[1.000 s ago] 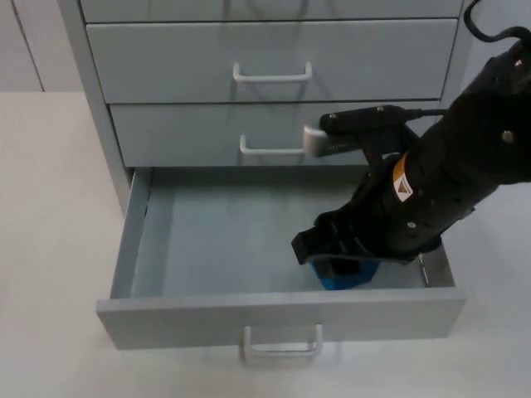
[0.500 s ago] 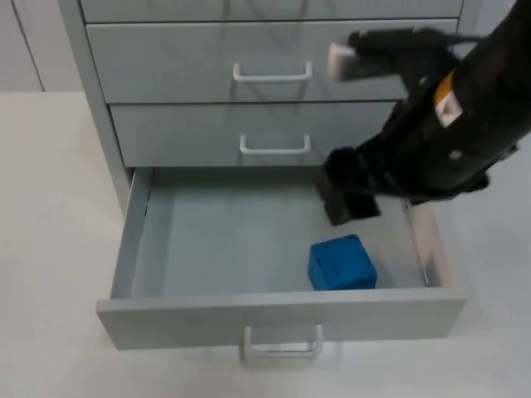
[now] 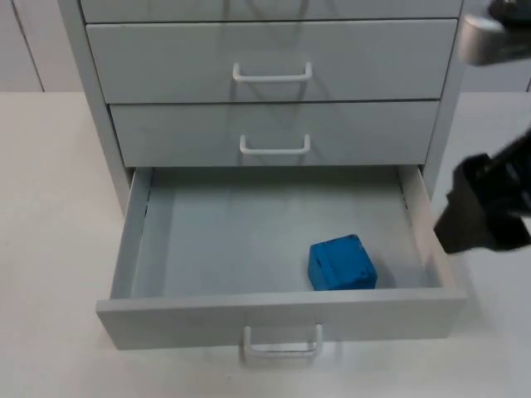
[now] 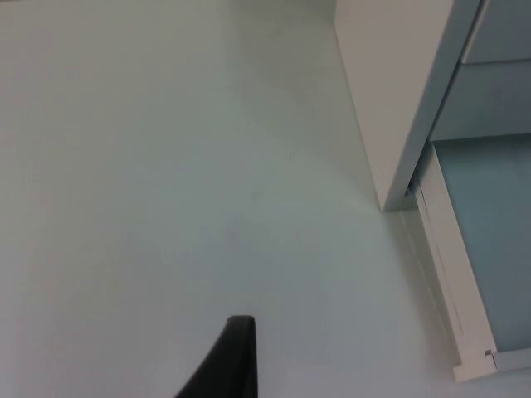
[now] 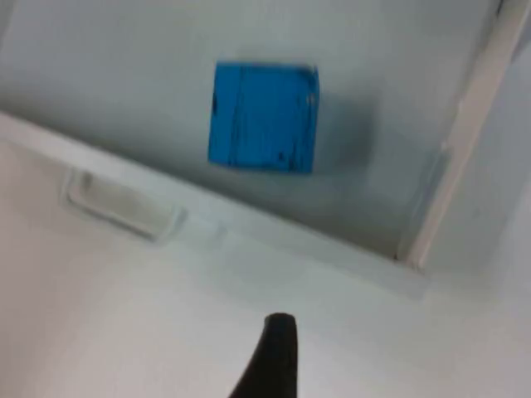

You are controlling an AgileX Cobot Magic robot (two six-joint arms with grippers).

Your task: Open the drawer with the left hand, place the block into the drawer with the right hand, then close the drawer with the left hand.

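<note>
A: So, nearest first: what's at the table's front edge?
B: The open drawer [image 3: 274,311], its handle [image 3: 282,342] facing the front. The blue block [image 3: 341,263] lies on the drawer floor, close behind the front panel and toward the right side wall, nothing touching it.
A: And the right gripper [image 3: 485,215]?
B: Beside the drawer's right wall, outside it, apart from the block. I cannot tell whether its fingers are spread or closed.
A: The left gripper [image 4: 228,365]?
B: Waiting over bare table [image 4: 166,182], off the cabinet's [image 4: 398,83] left side; finger state unclear.
A: Farther back?
B: Three closed drawers [image 3: 274,133] above the open one.
</note>
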